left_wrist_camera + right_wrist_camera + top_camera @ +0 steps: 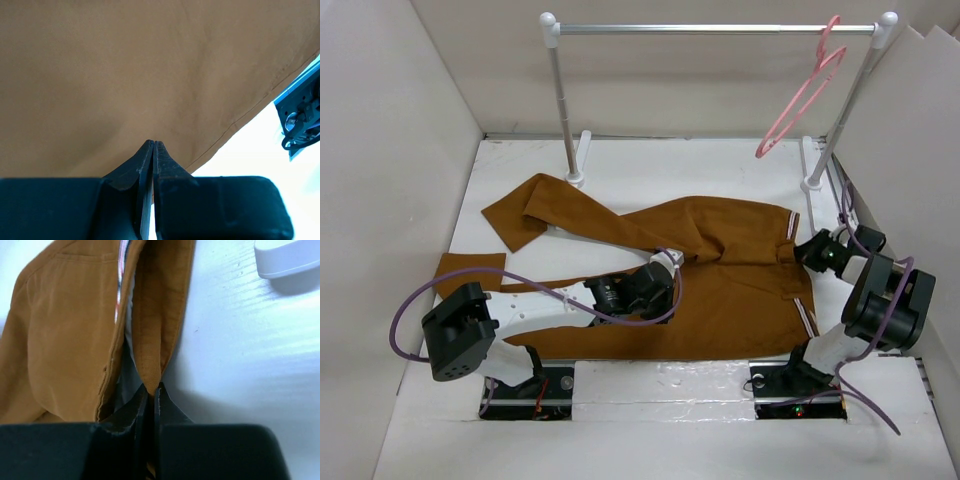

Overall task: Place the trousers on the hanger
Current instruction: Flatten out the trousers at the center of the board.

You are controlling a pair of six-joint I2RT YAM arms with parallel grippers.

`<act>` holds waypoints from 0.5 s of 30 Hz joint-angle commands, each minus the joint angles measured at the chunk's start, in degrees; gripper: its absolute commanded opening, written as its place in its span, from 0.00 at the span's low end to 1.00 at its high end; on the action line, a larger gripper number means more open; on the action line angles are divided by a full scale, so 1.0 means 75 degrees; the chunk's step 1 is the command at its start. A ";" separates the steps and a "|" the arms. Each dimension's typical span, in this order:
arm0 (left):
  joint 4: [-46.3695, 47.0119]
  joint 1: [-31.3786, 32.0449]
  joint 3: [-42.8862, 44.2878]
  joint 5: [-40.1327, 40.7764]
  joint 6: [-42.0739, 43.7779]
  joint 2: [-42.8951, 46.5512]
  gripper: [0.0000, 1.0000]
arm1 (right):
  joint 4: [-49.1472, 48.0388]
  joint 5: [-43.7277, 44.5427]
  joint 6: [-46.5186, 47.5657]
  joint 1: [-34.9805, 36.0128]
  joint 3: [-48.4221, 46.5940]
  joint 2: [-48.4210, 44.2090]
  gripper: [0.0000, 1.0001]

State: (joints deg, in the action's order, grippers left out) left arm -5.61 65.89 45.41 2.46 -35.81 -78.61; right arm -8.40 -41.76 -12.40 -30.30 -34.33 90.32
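Top view: trousers lie spread on the bench, and the hanger hangs at the right end of the rail; the left pincer sits mid-cloth, the right pincer at the waistband. Left wrist: fingers together, tips above the cloth. Right wrist: fingers clamped on a waistband fold.
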 commanded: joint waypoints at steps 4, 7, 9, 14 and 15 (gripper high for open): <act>0.0009 0.0027 0.0343 0.0035 0.0275 -0.0018 0.00 | 0.1303 0.1195 0.0025 -0.0330 -0.0531 -0.1717 0.00; -0.0119 0.0027 0.0426 0.0176 0.0287 0.0027 0.05 | 0.2148 0.2073 0.0177 -0.0658 -0.1070 -0.2105 0.00; -0.0225 0.0027 0.0461 0.0363 0.0310 0.0179 0.21 | 0.2699 0.2983 0.0317 -0.0916 -0.1712 -0.2106 0.00; -0.0960 0.0027 0.0555 0.1288 0.0252 0.0520 0.50 | 0.3733 0.4429 0.0681 -0.1151 -0.3050 -0.1591 0.25; -0.1091 -0.0181 0.0567 0.1452 0.0228 0.0613 0.55 | 0.3769 0.4559 0.0716 -0.0988 -0.3458 -0.1288 0.40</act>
State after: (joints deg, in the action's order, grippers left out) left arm -9.34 65.71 47.03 7.73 -33.93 -77.56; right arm 17.43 -17.10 -9.41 -38.00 -52.86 78.35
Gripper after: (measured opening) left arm 0.517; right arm 0.330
